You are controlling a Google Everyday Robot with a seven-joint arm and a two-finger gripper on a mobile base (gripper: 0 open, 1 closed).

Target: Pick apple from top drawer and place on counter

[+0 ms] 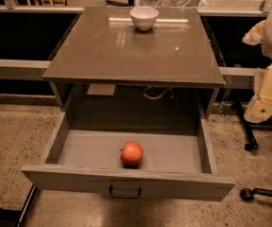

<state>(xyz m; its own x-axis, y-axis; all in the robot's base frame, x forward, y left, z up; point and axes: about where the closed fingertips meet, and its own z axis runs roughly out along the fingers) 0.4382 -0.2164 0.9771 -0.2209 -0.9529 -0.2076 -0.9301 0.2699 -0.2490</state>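
The apple [131, 153] is small, round and red-orange. It lies inside the open top drawer [79, 150], near the middle of the front wall. The drawer is pulled far out; its grey front panel carries a small black handle [124, 192]. The counter [136, 48] is the glossy brown-grey slab above the drawer. My gripper [261, 109] hangs with the cream-white arm at the right edge of the view. It is to the right of the cabinet, well away from the apple and holding nothing that I can see.
A white bowl [144, 17] stands at the back centre of the counter. The floor is speckled. Black chair or cart wheels [249, 193] sit on the floor at the right. A rail runs behind the cabinet.
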